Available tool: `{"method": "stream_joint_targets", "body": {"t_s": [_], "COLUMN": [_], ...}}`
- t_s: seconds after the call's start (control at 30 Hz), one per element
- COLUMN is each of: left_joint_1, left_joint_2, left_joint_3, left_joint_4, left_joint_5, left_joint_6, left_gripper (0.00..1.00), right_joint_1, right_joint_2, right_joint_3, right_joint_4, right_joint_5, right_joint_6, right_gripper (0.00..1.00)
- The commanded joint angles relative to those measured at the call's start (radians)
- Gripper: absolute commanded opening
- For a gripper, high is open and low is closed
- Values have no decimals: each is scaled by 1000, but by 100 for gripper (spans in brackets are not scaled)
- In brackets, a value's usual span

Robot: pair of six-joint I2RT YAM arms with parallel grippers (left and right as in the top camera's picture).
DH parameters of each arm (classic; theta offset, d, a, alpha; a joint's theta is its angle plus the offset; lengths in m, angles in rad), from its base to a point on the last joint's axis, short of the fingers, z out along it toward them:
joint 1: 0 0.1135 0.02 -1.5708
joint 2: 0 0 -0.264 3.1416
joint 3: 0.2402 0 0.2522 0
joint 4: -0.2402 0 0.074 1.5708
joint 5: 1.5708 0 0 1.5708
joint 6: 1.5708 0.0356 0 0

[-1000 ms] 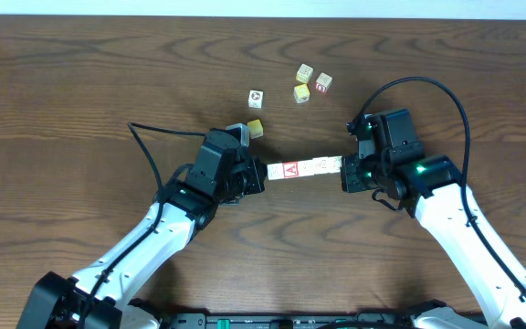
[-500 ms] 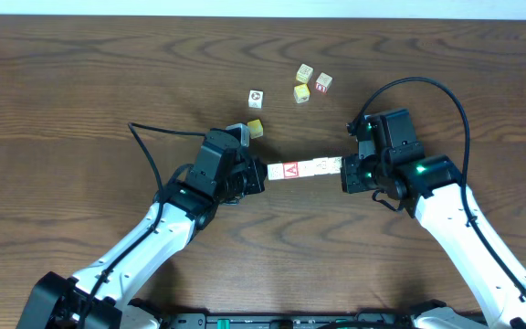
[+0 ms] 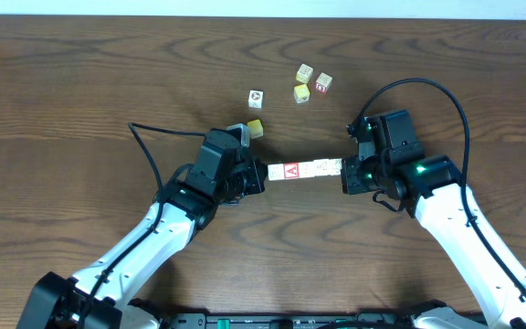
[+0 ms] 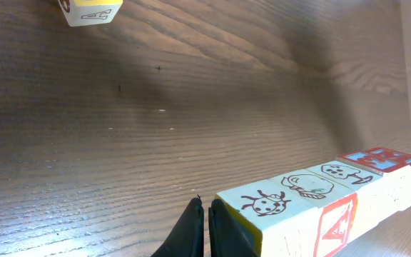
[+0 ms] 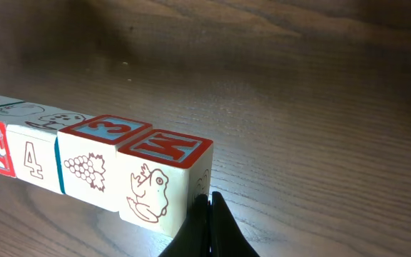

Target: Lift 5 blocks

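A straight row of several picture blocks (image 3: 304, 168) is squeezed end to end between my two grippers, and its shadow on the wood suggests it hangs well above the table. My left gripper (image 3: 264, 175) is shut, its fingers (image 4: 223, 232) pressed sideways against the ladybug block (image 4: 266, 207) at the row's left end. My right gripper (image 3: 343, 174) is also shut and pushes against the frog block (image 5: 155, 189) at the right end. Neither gripper has anything between its fingers.
Loose cubes lie at the back of the table: a white one (image 3: 257, 97), a cream one (image 3: 305, 72), a yellow one (image 3: 301, 92) and a red-faced one (image 3: 323, 83). Another yellow cube (image 3: 255, 128) sits just behind my left wrist.
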Motion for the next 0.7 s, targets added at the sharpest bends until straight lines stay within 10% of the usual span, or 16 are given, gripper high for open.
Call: {"method": "stream_joint_targets", "body": {"t_s": [0.0, 0.67], "left_joint_1": [-28, -28], "left_joint_2": [-53, -77], "left_joint_3": [62, 62], "left_joint_4": [23, 4], "left_joint_5": [145, 143], "left_joint_6": [15, 24], "left_gripper": [7, 7], "right_joint_1": [34, 35], "right_joint_2": [-12, -36], "right_joint_3": [31, 54], "right_joint_4": [12, 0], "right_joint_5": [-193, -193], "right_joint_6": [-18, -18], "right_gripper": [1, 1]}}
